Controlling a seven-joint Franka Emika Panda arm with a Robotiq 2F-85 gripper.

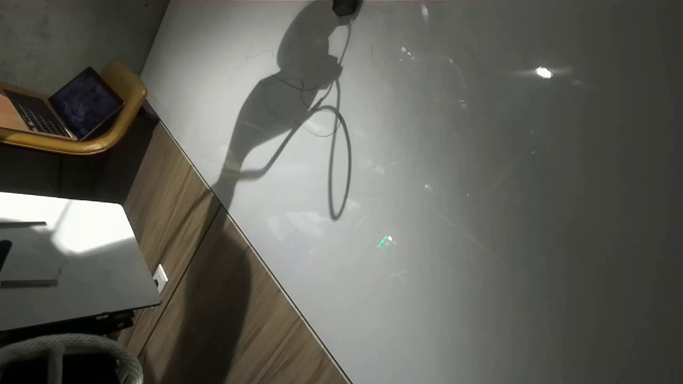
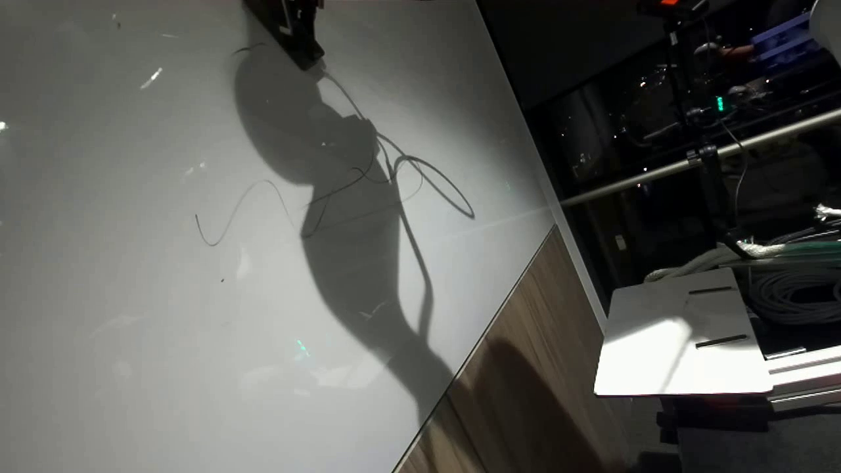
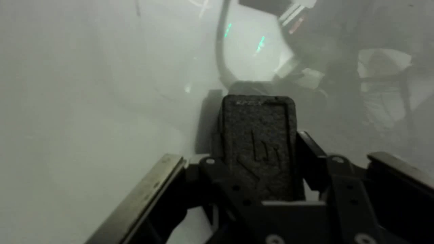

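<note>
In the wrist view my gripper is shut on a dark felt-like block that looks like a whiteboard eraser. Its long sides sit between the two fingers, and its face carries several scratched lines. Behind it is a glossy whiteboard, with the eraser's shadow and reflection close by; whether the two touch I cannot tell. At the top edge of an exterior view, part of the dark gripper and eraser shows against the board. Only a small dark end appears in an exterior view. A thin wavy line marks the board.
The arm's large shadow falls across the board in both exterior views. Wood panelling borders it. A yellow chair bears a laptop. Nearby stand a white tabletop, a rope basket and coiled cable.
</note>
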